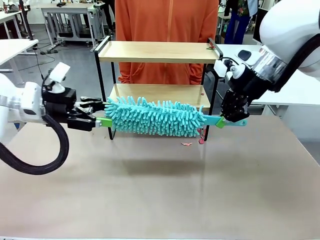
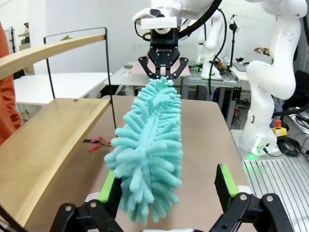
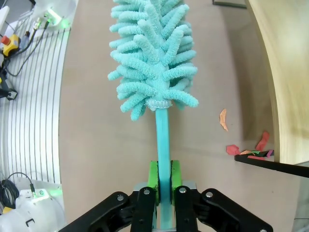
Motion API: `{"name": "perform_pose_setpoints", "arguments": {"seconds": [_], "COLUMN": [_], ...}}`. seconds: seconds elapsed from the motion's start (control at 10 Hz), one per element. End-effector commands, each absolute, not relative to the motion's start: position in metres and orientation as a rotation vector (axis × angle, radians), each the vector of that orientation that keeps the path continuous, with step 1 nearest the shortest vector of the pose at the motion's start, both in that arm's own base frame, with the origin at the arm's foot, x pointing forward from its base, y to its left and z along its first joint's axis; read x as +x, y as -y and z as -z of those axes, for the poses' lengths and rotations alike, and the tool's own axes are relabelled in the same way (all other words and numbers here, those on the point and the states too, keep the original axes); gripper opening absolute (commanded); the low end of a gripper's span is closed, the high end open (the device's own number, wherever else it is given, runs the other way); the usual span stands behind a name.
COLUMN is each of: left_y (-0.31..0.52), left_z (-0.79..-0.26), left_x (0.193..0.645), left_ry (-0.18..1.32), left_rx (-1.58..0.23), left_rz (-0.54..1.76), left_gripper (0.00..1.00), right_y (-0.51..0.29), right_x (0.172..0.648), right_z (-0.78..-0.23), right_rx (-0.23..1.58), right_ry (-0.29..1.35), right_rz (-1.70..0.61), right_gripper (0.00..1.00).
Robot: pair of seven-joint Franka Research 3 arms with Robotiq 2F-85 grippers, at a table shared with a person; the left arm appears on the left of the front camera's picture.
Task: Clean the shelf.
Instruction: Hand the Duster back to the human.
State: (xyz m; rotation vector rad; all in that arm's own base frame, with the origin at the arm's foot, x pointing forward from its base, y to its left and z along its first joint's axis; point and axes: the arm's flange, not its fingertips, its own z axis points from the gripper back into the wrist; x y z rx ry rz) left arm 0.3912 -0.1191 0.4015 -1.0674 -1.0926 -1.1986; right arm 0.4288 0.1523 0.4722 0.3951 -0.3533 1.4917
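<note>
A person in an orange top (image 1: 167,30) stood far behind both claws. A big brown table (image 1: 160,195) lay under them. Small red scraps (image 1: 186,144) lay on that table, low down near the right claw (image 1: 231,120). A white table (image 1: 15,47) stood far off behind the left claw (image 1: 97,107).

One duster (image 1: 155,117), one shelf (image 1: 157,51) with two wooden boards, two grippers (the left gripper (image 1: 97,114) and the right gripper (image 1: 231,119)), several people (image 1: 167,22), and several small red scraps (image 3: 251,147) on the table, too jumbled to count exactly.
</note>
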Motion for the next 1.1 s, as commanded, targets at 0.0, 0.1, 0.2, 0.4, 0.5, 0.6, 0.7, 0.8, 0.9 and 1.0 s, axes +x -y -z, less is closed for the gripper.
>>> {"name": "perform_pose_setpoints", "arguments": {"seconds": [0.0,0.1,0.2,0.4,0.5,0.6,0.7,0.8,0.9,1.0], "left_y": [0.14,0.153,0.164,0.178,0.179,0.179,0.179,0.179,0.179,0.178], "left_z": [-0.396,-0.394,-0.392,-0.382,-0.382,-0.384,-0.383,-0.384,-0.383,-0.383], "left_x": [0.4,0.399,0.397,0.398,0.398,0.395,0.394,0.393,0.393,0.393], "left_ry": [1.096,1.069,1.049,1.022,1.039,1.056,1.064,1.06,1.048,1.046], "left_rx": [-1.062,-1.091,-1.109,-1.152,-1.156,-1.167,-1.165,-1.175,-1.182,-1.181], "left_rz": [1.225,1.235,1.243,1.241,1.219,1.205,1.197,1.194,1.208,1.215], "left_gripper": [1.0,1.0,1.0,1.0,0.43,0.4,0.0,0.0,0.0,0.13], "right_y": [-0.15,-0.15,-0.15,-0.15,-0.15,-0.15,-0.15,-0.15,-0.15,-0.15], "right_x": [0.427,0.427,0.427,0.427,0.427,0.427,0.427,0.427,0.427,0.427], "right_z": [-0.476,-0.476,-0.476,-0.476,-0.476,-0.476,-0.476,-0.476,-0.476,-0.476], "right_rx": [0.391,0.391,0.391,0.391,0.391,0.391,0.391,0.391,0.391,0.391], "right_ry": [0.353,0.353,0.353,0.353,0.353,0.353,0.353,0.353,0.353,0.353], "right_rz": [-1.503,-1.503,-1.503,-1.503,-1.503,-1.503,-1.503,-1.503,-1.503,-1.503], "right_gripper": [0.13,0.13,0.13,0.13,0.13,0.13,0.13,0.13,0.13,0.13]}}
